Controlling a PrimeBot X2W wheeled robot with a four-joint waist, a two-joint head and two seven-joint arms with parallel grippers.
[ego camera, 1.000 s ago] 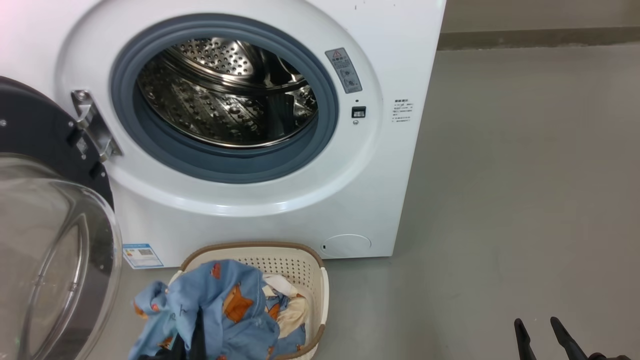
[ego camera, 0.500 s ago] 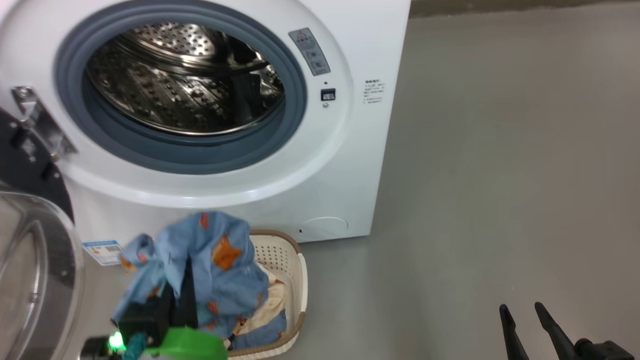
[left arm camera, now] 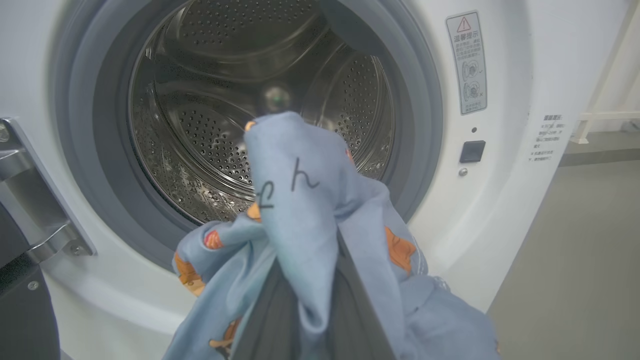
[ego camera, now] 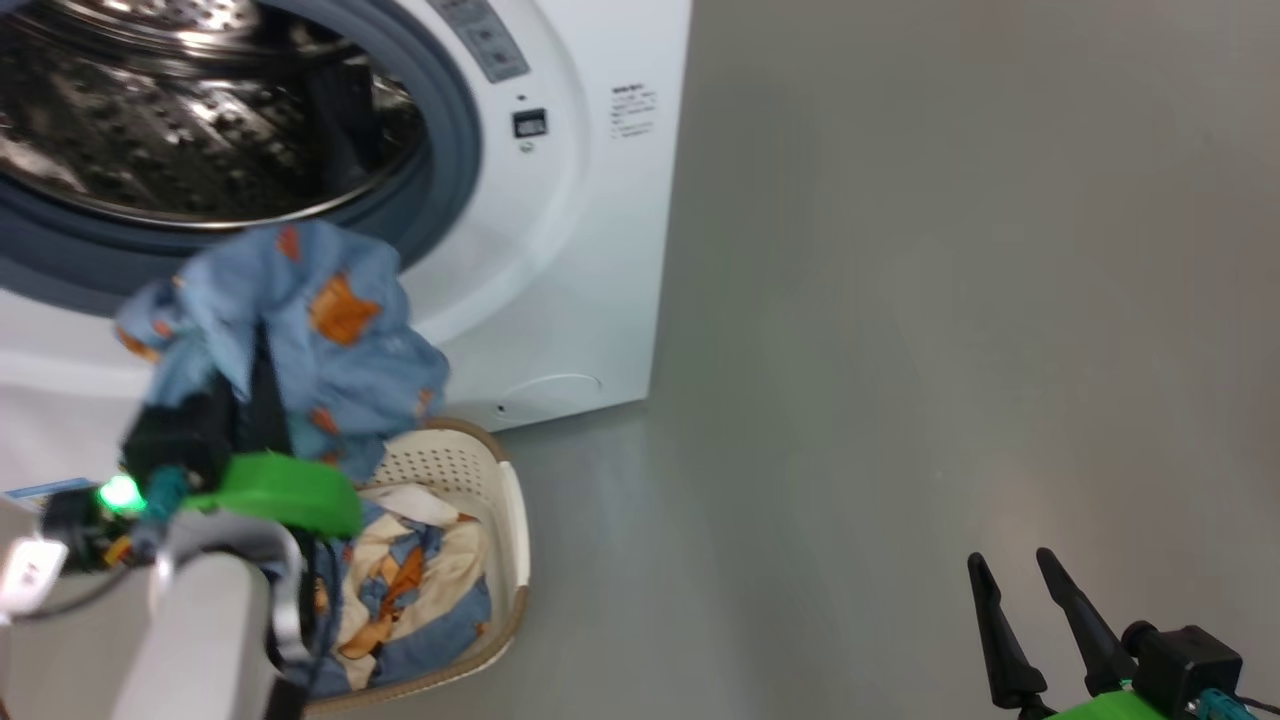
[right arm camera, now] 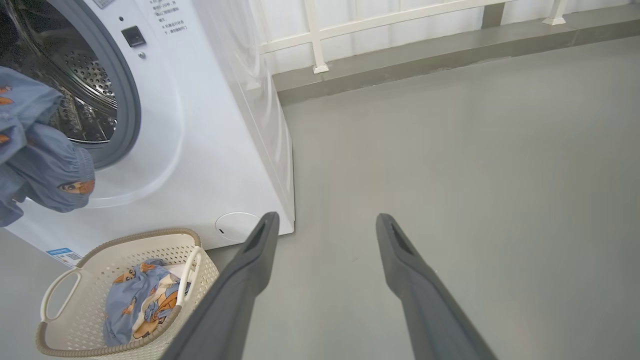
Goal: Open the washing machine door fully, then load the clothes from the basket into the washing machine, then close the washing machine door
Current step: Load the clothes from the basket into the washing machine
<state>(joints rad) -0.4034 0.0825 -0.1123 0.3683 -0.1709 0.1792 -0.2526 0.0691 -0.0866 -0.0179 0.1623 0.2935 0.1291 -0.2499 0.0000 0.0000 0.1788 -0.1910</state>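
Note:
My left gripper (ego camera: 262, 365) is shut on a light blue garment (ego camera: 300, 320) printed with orange figures. It holds the garment up in front of the washing machine (ego camera: 600, 250), level with the lower rim of the grey gasket. In the left wrist view the garment (left arm camera: 305, 200) drapes over my fingers, facing the steel drum (left arm camera: 210, 115). The door's hinge and dark edge (left arm camera: 20, 305) show at the left. More clothes (ego camera: 410, 580) lie in the cream basket (ego camera: 515, 510) below. My right gripper (ego camera: 1010, 557) stands open and empty over bare floor.
Grey floor stretches to the right of the machine. In the right wrist view a white railing (right arm camera: 312, 35) and a grey kerb (right arm camera: 400, 60) run along the back. The basket (right arm camera: 145, 235) stands against the machine's front, near the round filter cover (right arm camera: 237, 226).
The head camera has swung right and down. My left gripper has carried the blue garment from above the basket toward the drum opening. The right gripper stays open.

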